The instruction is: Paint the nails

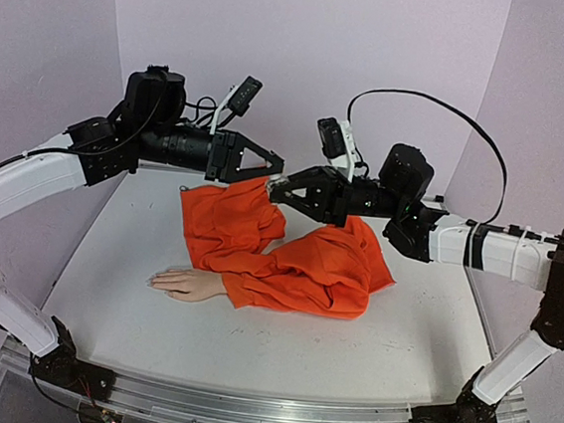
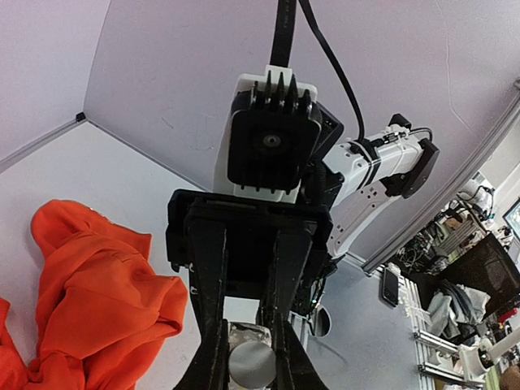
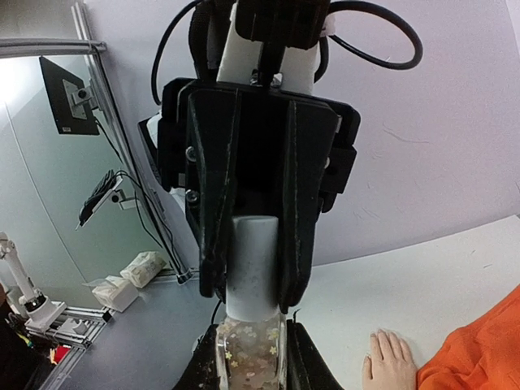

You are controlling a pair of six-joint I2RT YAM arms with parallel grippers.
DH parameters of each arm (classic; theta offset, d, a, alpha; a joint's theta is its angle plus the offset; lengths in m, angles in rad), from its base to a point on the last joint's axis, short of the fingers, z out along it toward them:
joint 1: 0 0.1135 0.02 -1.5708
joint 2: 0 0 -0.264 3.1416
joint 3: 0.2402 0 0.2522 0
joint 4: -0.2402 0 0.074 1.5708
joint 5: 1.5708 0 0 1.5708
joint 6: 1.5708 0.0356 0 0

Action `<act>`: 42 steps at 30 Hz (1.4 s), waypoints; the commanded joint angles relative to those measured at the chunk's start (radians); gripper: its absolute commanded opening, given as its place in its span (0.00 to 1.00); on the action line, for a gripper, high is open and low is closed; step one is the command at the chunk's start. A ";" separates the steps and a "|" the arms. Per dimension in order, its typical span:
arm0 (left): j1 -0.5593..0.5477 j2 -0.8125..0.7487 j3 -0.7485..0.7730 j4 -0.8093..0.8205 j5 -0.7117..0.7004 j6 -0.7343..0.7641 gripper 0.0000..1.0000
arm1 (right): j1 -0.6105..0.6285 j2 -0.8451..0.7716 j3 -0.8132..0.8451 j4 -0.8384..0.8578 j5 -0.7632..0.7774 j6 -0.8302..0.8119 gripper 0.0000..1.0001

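A: Which step is in hand?
B: Opening: the bottle [image 3: 250,357] is held by the right gripper [image 1: 272,188], its cap [image 3: 256,268] clamped by the left gripper [image 1: 279,161].
A: Next?
B: The cap must be twisted off, then carried to the nails [image 1: 155,279], on the hand [image 1: 187,283] at the sleeve's [image 1: 297,263] end below.

Clear glittery bottle [image 3: 248,361] sitting within the right claw [image 1: 272,190], its white cap [image 3: 250,260] sitting within the left claw [image 1: 278,162], orange garment [image 1: 306,274] lying crumpled beneath both, white table [image 1: 349,350] stretching under everything.
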 commanded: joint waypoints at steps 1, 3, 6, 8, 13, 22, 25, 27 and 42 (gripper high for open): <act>-0.012 -0.002 0.053 0.015 -0.049 0.007 0.11 | -0.004 -0.027 0.019 0.086 0.062 -0.024 0.00; -0.018 -0.003 0.055 -0.011 -0.120 0.011 0.05 | -0.003 -0.066 0.003 -0.014 0.287 -0.087 0.00; -0.020 -0.003 0.064 -0.093 -0.315 -0.018 0.00 | 0.166 -0.136 -0.004 -0.212 1.291 -0.351 0.00; -0.018 0.005 0.069 -0.152 -0.407 -0.041 0.00 | 0.291 -0.125 -0.037 -0.060 1.806 -0.577 0.00; -0.012 0.028 0.082 -0.170 -0.392 -0.059 0.00 | 0.335 -0.098 -0.020 -0.013 1.616 -0.645 0.00; 0.026 -0.024 0.062 -0.130 -0.321 -0.056 0.72 | 0.218 -0.137 0.013 -0.159 0.951 -0.500 0.00; 0.046 -0.064 0.030 -0.073 -0.276 -0.051 0.90 | 0.097 -0.149 0.005 -0.172 0.684 -0.357 0.00; 0.051 -0.074 0.015 -0.037 -0.234 -0.057 0.99 | 0.031 -0.141 0.006 -0.158 0.477 -0.250 0.00; 0.052 -0.056 0.009 0.042 -0.085 -0.063 0.96 | -0.018 -0.003 0.073 0.125 0.014 0.142 0.00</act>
